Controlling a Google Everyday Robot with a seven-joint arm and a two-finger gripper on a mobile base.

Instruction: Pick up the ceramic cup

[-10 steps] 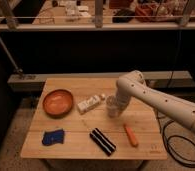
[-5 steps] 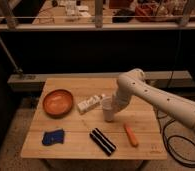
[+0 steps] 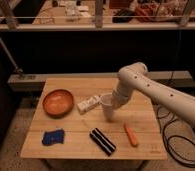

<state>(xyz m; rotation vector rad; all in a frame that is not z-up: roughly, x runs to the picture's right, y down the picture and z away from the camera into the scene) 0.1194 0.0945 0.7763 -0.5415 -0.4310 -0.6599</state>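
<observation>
So on the wooden table (image 3: 71, 145), starting far left at about 9 o'clock, there's a shallow orange bowl (image 3: 58, 102), and below it toward 7 o'clock a small blue thing (image 3: 53, 136), maybe a sponge or a cloth. Moving right, a white bottle (image 3: 89, 104) lies on its side just left of center. At 6 o'clock a black bar with white stripes (image 3: 102, 142) sits diagonally. Dead center is the ceramic cup (image 3: 107, 102), white, sitting right at the end of the arm (image 3: 156, 92), which comes in from 3 o'clock. The gripper (image 3: 111, 109) is right at the cup and partly behind it. Toward 5 o'clock there's an orange carrot-looking stick (image 3: 131, 135).
</observation>
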